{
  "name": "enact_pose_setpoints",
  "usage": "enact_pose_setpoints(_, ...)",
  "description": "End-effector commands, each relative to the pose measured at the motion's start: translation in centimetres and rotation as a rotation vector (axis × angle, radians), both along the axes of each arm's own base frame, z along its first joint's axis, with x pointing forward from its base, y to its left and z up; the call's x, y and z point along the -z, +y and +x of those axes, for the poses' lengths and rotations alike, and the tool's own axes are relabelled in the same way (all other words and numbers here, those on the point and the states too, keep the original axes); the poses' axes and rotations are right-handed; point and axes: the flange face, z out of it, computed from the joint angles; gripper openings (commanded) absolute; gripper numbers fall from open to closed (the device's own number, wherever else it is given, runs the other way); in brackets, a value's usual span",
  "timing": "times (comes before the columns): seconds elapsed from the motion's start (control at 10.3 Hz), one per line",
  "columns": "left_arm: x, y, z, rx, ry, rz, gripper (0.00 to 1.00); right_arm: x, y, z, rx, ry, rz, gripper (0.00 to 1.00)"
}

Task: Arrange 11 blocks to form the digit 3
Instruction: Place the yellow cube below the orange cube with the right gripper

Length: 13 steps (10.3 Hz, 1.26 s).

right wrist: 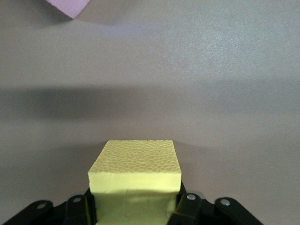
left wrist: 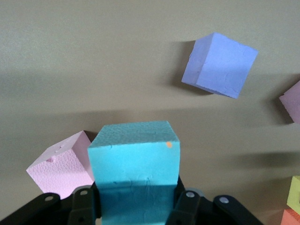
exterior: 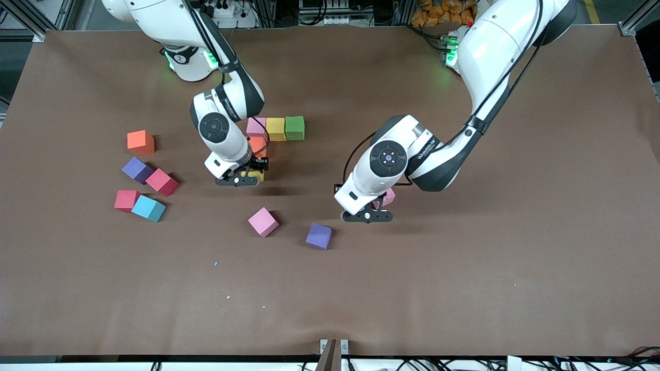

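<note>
Both tools are clamped on foam cubes: left tool pinches a light blue cube above the worktop, right tool sets a yellow cube beside the orange cube in the started digit 3. They look light and squashy, so I'd grip flat opposite faces, gently.

Wide brown table, metal frame rails at its corners, cables along one edge

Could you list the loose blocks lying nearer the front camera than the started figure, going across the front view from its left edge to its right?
Red block → purple block → light blue block → second red block → pink block → second purple block → second pink block.
</note>
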Motion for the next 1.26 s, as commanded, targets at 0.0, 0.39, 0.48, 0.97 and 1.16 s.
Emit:
enact_pose_setpoints(0.0,-0.2,0.4,0.0,0.012,0.003,0.008,0.00,-0.2,0.1,-1.5,0.017,0.010,0.004,0.13)
enact_pose_setpoints(0.39,-0.1,0.4,0.0,0.012,0.005,0.008,0.00,-0.9,-0.4,-1.0,0.017,0.004,0.011,0.14)
enact_pose_setpoints(0.48,-0.2,0.4,0.0,0.012,0.003,0.008,0.00,-0.9,-0.5,-1.0,0.017,0.004,0.011,0.14)
enact_pose_setpoints(0.97,-0.1,0.3,-0.1,0.012,0.006,0.007,0.00,-0.8,-0.6,-0.9,0.015,0.006,0.009,0.14)
enact_pose_setpoints(1.16,-0.1,0.3,-0.1,0.014,0.005,0.007,0.00,-0.8,-1.0,-0.8,0.024,0.009,0.008,0.76)
